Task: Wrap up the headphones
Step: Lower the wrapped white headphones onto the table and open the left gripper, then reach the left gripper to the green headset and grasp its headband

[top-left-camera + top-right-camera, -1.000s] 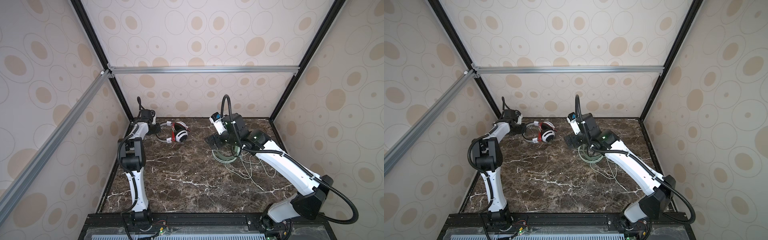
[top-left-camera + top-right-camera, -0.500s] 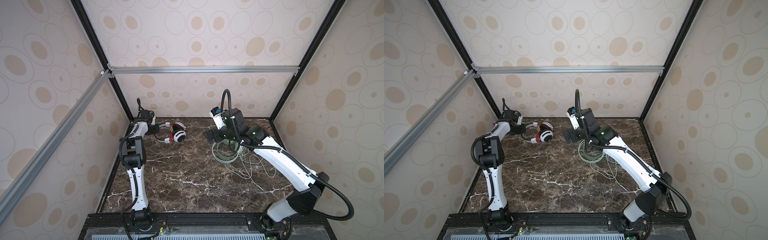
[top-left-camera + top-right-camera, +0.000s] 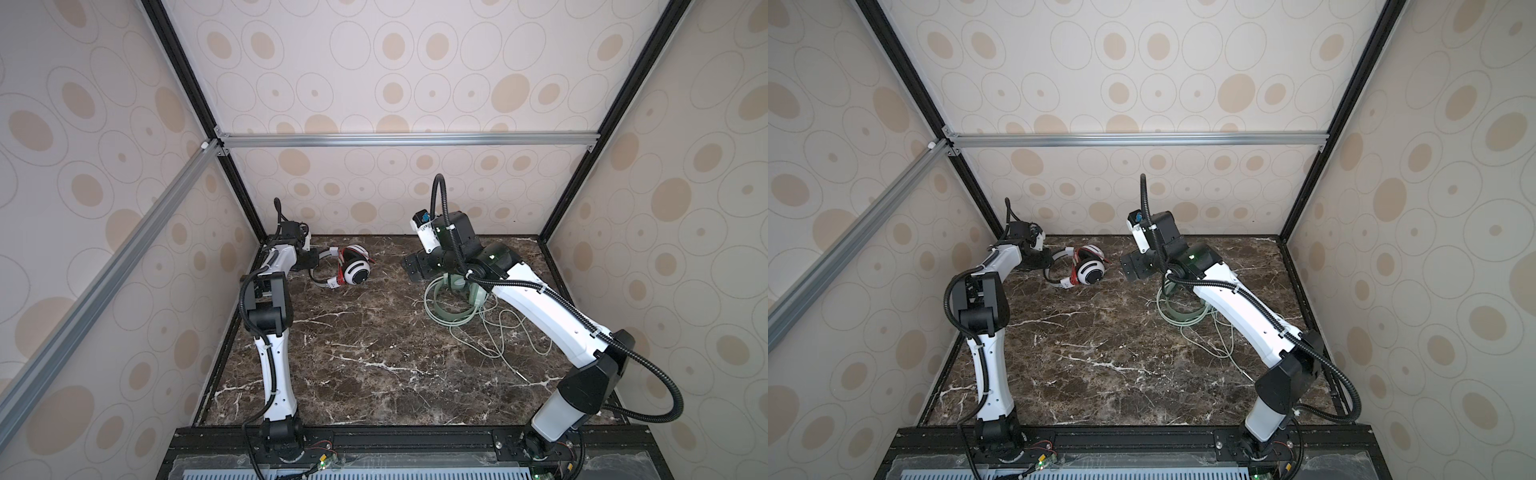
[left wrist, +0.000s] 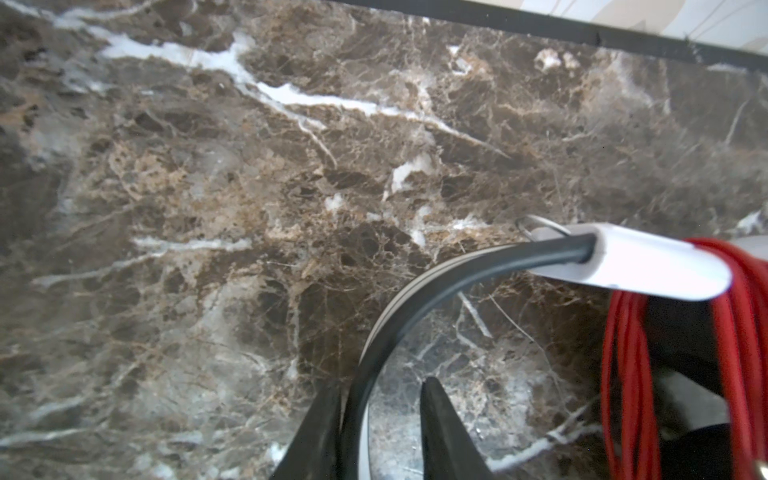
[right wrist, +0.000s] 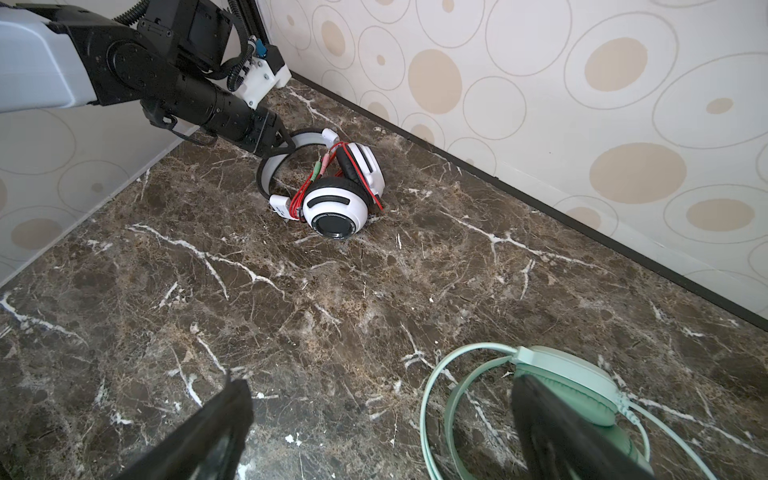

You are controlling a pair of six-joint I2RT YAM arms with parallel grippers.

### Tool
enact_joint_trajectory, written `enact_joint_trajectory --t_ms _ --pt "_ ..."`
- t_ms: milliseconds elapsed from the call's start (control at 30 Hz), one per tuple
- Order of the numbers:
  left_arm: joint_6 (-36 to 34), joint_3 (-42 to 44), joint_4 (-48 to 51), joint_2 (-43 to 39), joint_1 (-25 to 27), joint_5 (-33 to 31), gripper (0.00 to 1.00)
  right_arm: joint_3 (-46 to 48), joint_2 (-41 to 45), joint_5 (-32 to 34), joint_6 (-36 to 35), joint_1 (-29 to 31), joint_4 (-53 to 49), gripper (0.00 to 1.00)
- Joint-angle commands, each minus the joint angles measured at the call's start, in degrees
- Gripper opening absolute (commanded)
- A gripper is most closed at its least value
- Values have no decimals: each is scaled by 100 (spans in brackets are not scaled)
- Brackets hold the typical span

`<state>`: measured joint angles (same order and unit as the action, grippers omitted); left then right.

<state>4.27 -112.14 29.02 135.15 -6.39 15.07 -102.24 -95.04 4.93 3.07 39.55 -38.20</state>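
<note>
Left wrist view: left tool (image 4: 380,386) spread astride curved, smooth black band (image 4: 457,281) of white headphones (image 4: 648,266).

You see your left arm (image 3: 274,374), white shells and black joints, your right arm (image 3: 540,311) alike, ribbed black hose (image 3: 507,283) looping beside it, small green light (image 3: 492,257) glowing

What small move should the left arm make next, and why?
Probably draw the left gripper straight back off the headband. Its jaws stand parted on either side of the band, not clamping it. The white headset rests on the table with its red cable wound around it, so that headset looks finished.
</note>
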Motion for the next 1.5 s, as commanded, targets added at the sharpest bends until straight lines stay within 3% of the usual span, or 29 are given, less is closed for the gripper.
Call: enact_joint_trajectory --t_ms 0,233,400,633,767,933,1033,1167,1467 --pt "49 -304 -97 36 2 -50 42 -191 56 139 -166 -28 26 100" --pt "387 -267 -7 -431 3 -510 73 140 380 -54 -291 -27 177 100" --pt "457 650 -278 -1369 277 -978 97 481 596 -320 -303 -29 278 100" --pt "1203 1876 -207 -2728 1131 -962 98 769 636 477 -24 -143 -349 100" --pt "1879 2291 -120 -3141 2046 -790 98 1652 1195 447 176 -279 56 100" --pt "3306 3204 -928 -3462 3217 -534 98 2504 1909 150 475 -638 280 100" --pt "3934 3479 -1309 -3377 3754 -616 98 2999 2314 -1 545 -826 383 100" --pt "4154 3137 -1353 -2888 4291 -770 97 3463 2692 -97 533 -974 444 100" --pt "4866 2232 -1145 -1772 4877 -1047 96 3843 3197 -145 459 -1278 441 100"
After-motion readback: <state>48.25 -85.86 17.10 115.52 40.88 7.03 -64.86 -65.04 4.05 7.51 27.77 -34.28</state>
